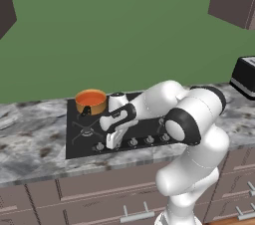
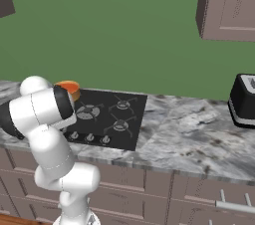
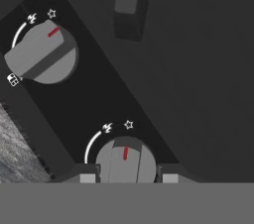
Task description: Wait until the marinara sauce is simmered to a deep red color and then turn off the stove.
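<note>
Marinara sauce [image 1: 90, 98], smooth orange-red disc on black stove [image 1: 79, 142]

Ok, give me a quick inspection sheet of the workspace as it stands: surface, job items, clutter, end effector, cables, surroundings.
Surface: grey marbled counter with the black stove set into it.
Job's things: marinara sauce, orange-red, in an orange pot on the stove's rear left burner. Knobs in a row along the front edge; in the hand view the knob between the fingers has its red mark pointing at the star symbol, and a neighbouring knob sits to the upper left.
Clutter: black toaster at the counter's right end.
End effector: end effector down at the knob row, fingers open on either side of a knob.
Cables: nothing seen.
Surroundings: green wall, brown cabinets above, drawers below.
</note>
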